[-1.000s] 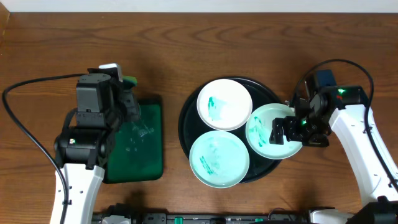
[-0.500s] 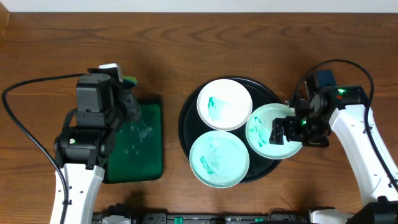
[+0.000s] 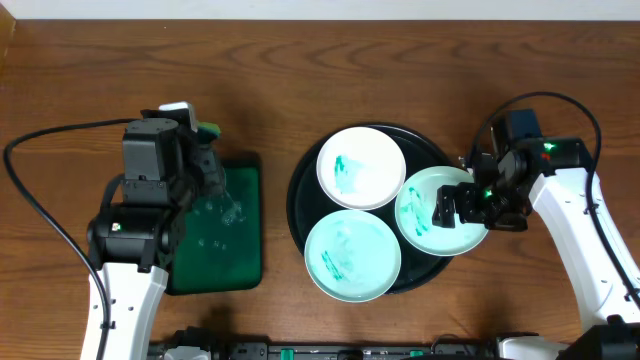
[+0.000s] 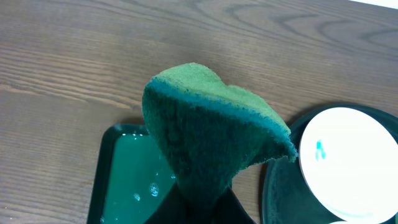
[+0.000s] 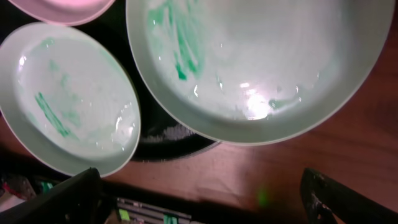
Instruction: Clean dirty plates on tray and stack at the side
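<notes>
Bright, even light covered the brown wooden surface (image 3: 300,60), shadows soft; glare glinted off the green-smeared round white plate (image 5: 261,56) in the right wrist view.

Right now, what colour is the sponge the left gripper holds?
The sponge is green: lighter top face, darker teal-green body. Left wrist view shows it best.

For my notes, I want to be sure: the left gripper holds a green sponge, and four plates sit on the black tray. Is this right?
Not quite. The overhead view shows three plates on the black tray, not four: back, front and right. The rest stands: the left gripper holds a green sponge.
</notes>
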Tool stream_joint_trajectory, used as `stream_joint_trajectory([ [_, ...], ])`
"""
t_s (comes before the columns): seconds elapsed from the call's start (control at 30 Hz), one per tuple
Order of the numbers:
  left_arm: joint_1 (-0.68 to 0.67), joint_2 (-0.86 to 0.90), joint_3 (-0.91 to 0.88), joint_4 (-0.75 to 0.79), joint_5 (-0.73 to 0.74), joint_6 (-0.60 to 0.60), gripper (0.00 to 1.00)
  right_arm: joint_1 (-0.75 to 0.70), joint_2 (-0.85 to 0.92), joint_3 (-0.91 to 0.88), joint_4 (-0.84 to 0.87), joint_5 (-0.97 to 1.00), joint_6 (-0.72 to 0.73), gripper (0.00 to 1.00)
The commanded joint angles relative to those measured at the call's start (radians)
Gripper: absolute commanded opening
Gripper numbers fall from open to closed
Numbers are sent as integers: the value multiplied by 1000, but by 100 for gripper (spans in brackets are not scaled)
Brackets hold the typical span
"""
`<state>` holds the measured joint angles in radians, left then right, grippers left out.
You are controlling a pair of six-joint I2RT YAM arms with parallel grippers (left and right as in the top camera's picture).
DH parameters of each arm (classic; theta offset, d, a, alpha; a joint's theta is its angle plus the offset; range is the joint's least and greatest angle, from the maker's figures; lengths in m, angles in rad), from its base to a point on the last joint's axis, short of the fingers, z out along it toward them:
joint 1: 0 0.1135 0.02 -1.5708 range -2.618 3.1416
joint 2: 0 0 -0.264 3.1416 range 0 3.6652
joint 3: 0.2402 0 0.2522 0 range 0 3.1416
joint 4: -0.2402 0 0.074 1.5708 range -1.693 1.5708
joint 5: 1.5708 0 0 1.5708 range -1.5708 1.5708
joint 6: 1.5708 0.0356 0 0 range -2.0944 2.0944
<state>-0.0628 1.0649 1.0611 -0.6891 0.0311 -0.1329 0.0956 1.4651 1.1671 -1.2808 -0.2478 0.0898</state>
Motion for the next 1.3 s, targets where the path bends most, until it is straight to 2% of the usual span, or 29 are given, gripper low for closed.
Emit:
stream_joint_trajectory([
  [0.0,-3,0,23,2,1,10,7,11,-2,-3,19,-15,-9,99],
  [0.3,-3,0,23,-5,0,10,7,11,-2,-3,52,-74,-28,99],
  [0.53,-3,14,23,-18,-114,9,7,11,-2,-3,51,-70,-55,99],
  [0.83,-3,80,23,-53,-115,-3,7,11,-2,-3,69,-24,-50,99],
  [1.03,2,206,-5,-100,-111,-119,7,11,-2,-3,74,-22,-48,99],
  [1.1,0,236,-5,-102,-79,-124,7,11,-2,-3,73,-22,-33,99],
  [1.27,0,197,-4,-57,-35,-124,7,11,-2,-3,72,-23,8,99],
])
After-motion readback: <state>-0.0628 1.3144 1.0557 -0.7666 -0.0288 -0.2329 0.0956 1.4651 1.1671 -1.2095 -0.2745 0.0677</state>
